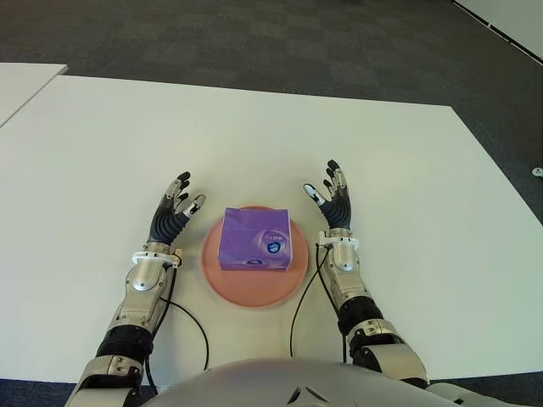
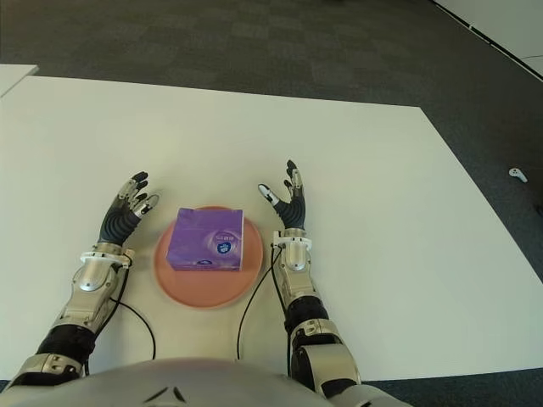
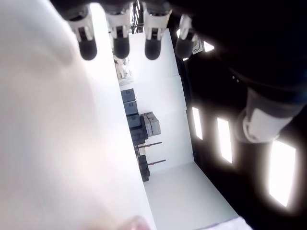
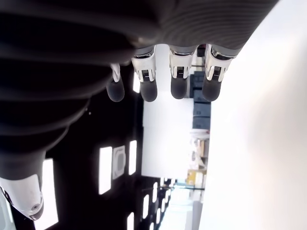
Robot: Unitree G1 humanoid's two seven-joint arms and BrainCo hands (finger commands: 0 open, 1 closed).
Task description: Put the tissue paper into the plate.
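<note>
In the eye views a white table (image 1: 254,127) stands on dark grey carpet (image 1: 254,42), and near the middle of its near edge a salmon-pink round plate (image 1: 254,292) carries the tissue paper (image 1: 254,240), a flat purple pack with a small blue-and-white mark on top, its far corners reaching out over the rim; the left hand (image 1: 174,212) shows just left of the plate and the right hand (image 1: 333,199) just right of it, both with fingers spread and empty. The left wrist view shows four extended fingertips (image 3: 121,45) over the white tabletop, with stacked grey cases by a far wall. The right wrist view shows straight fingertips (image 4: 178,86) holding nothing, beside bright ceiling lights.
</note>
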